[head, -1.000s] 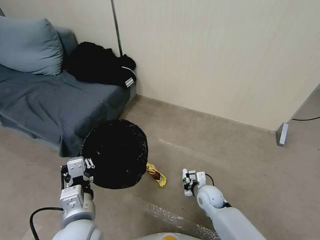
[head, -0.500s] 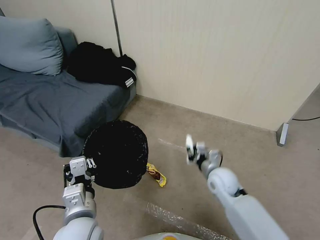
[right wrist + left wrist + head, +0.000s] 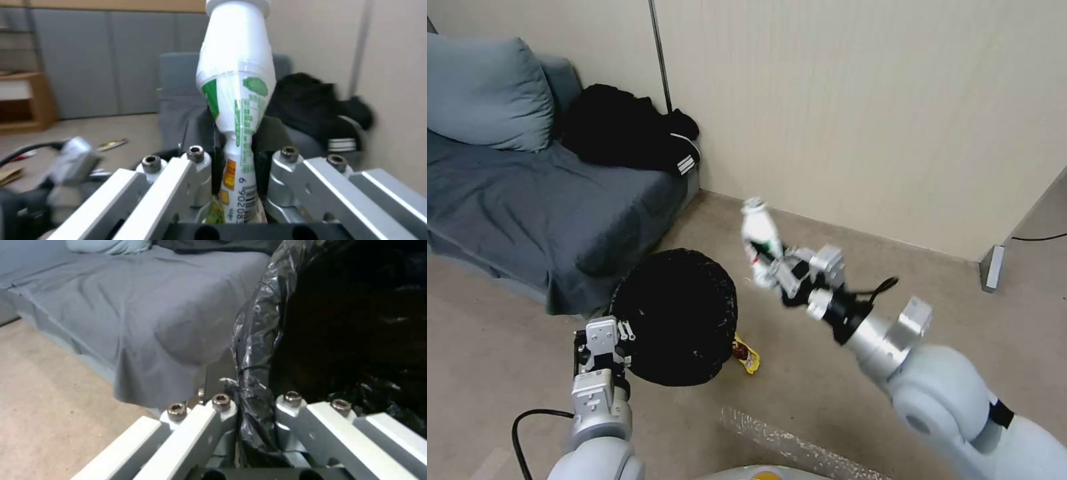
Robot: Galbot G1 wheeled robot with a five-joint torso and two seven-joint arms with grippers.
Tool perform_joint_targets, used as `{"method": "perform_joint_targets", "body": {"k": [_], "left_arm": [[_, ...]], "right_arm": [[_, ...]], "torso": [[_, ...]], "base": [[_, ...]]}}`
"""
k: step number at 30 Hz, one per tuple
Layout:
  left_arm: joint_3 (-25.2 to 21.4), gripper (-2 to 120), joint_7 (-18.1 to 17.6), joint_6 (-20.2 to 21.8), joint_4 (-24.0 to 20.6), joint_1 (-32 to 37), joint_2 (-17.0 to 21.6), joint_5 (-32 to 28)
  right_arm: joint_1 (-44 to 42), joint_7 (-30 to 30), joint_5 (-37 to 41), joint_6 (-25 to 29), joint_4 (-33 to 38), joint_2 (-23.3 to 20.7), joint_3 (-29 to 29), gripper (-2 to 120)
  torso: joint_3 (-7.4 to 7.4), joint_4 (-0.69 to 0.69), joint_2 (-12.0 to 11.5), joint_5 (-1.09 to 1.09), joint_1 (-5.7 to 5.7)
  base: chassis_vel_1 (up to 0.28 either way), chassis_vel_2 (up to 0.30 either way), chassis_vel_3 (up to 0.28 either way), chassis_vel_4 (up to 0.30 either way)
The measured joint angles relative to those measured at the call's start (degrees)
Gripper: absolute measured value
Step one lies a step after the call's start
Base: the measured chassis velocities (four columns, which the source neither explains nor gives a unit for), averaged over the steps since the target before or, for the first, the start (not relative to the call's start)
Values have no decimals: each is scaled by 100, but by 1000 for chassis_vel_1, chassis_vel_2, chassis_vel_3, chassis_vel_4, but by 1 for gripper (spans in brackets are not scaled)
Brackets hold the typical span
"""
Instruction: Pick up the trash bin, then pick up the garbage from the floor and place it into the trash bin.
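Observation:
The trash bin (image 3: 675, 317), round with a crinkly black bag liner (image 3: 258, 340) folded over its rim, hangs from my left gripper (image 3: 602, 347), which is shut on its rim. My right gripper (image 3: 777, 270) is shut on a small white plastic bottle (image 3: 760, 237) with green print (image 3: 236, 86), held up in the air just right of the bin's far edge. A yellow snack wrapper (image 3: 746, 355) lies on the floor beside the bin's lower right side.
A grey sofa (image 3: 527, 207) with a blue cushion (image 3: 484, 90) and a black clothing heap (image 3: 627, 130) stands at the left. The beige wall (image 3: 860, 113) runs behind. A strip of shiny film (image 3: 774, 437) lies on the floor near my base.
My right gripper has lifted the bottle off the floor and carried it up and left toward the bin. The left gripper has shifted the bin slightly right.

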Motion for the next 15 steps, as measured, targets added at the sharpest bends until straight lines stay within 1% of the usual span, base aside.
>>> {"method": "perform_joint_targets", "body": {"k": [1,3,4,7,8,10,11,14,15], "left_arm": [[53,3,-2,5,0,21,-8,13],[120,3,-2,8,-2,58,-15,31],[120,3,-2,8,-2,58,-15,31],[173,3,-4,8,-18,102,-20,56],[173,3,-4,8,-18,102,-20,56],[231,3,-4,6,-19,127,-32,101],[231,3,-4,6,-19,127,-32,101],[336,3,-5,-10,-33,187,-62,158],[336,3,-5,-10,-33,187,-62,158]], "right_arm": [[115,-107,-79,48,-123,12,-183,10],[277,-169,-160,79,-330,57,-491,10],[277,-169,-160,79,-330,57,-491,10],[422,-170,-250,92,-700,161,-925,10],[422,-170,-250,92,-700,161,-925,10],[581,-78,-339,109,-1117,290,-1273,10],[581,-78,-339,109,-1117,290,-1273,10],[785,-15,-402,112,-1623,526,-1494,10],[785,-15,-402,112,-1623,526,-1494,10]], "torso": [[0,1,0,-4,0],[0,1,0,-1,0],[0,1,0,-1,0],[0,0,0,-2,0],[0,0,0,-2,0],[0,0,0,-3,0],[0,0,0,-3,0],[1,0,0,-2,0],[1,0,0,-2,0]], "base": [[0,0,0,0],[0,0,0,0],[0,0,0,0],[0,0,0,0],[0,0,0,0],[0,0,0,0],[0,0,0,0],[0,0,0,0],[0,0,0,0]]}}
